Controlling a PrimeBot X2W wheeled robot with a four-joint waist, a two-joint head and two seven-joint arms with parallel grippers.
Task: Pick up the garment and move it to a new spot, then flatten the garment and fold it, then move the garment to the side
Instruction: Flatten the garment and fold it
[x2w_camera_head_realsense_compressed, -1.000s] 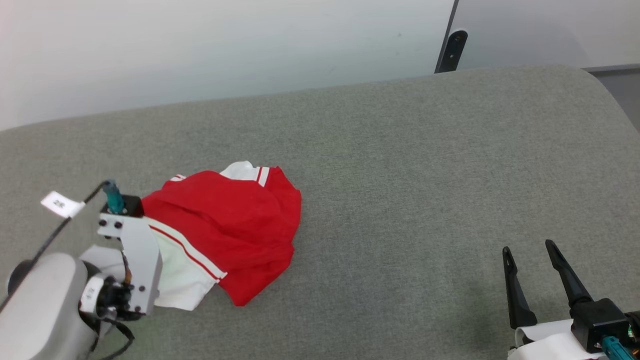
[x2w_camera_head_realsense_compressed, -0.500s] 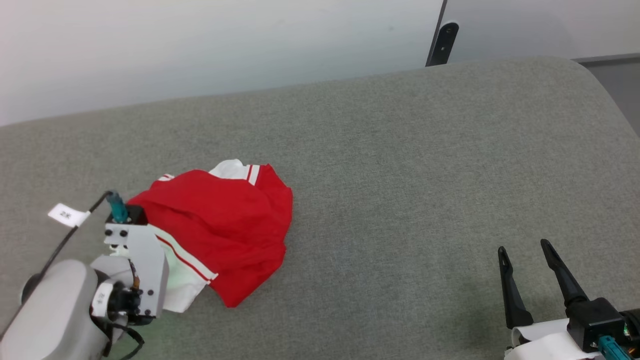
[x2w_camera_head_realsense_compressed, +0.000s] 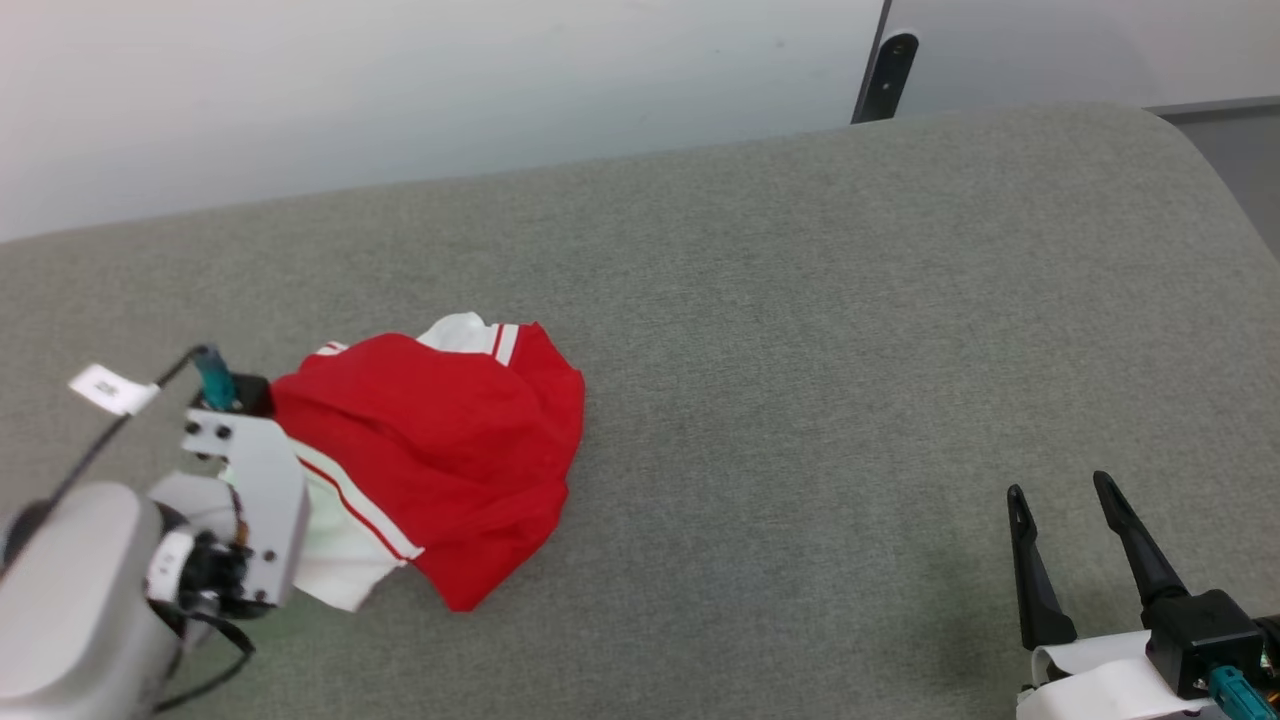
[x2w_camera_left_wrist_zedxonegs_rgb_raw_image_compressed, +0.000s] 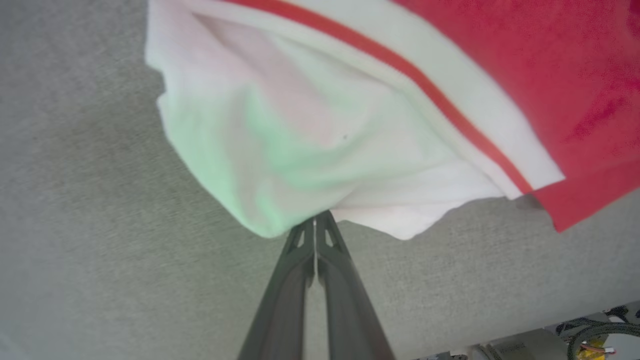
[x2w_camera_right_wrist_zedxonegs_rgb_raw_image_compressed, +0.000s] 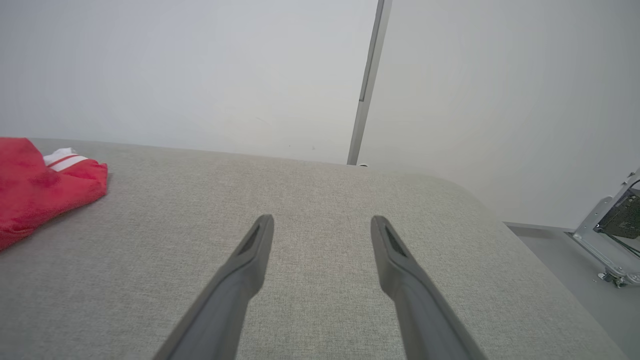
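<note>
Left fingers (x2w_camera_left_wrist_zedxonegs_rgb_raw_image_compressed: 295, 280) pinch white edge of the garment (x2w_camera_left_wrist_zedxonegs_rgb_raw_image_compressed: 310, 140); right fingers (x2w_camera_right_wrist_zedxonegs_rgb_raw_image_compressed: 247, 265) spread over grey cushion (x2w_camera_right_wrist_zedxonegs_rgb_raw_image_compressed: 320, 300).

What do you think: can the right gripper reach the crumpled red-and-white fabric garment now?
Probably yes: only bare grey upholstery lies between the open right gripper and the garment, though it sits far left.

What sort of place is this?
Probably a lab or test room: a grey fabric-covered surface, bare white wall panels, and an exposed metal bracket with a circuit board.

Open grey surface (x2w_camera_head_realsense_compressed: 850, 380) beside garment (x2w_camera_head_realsense_compressed: 450, 450)
</note>
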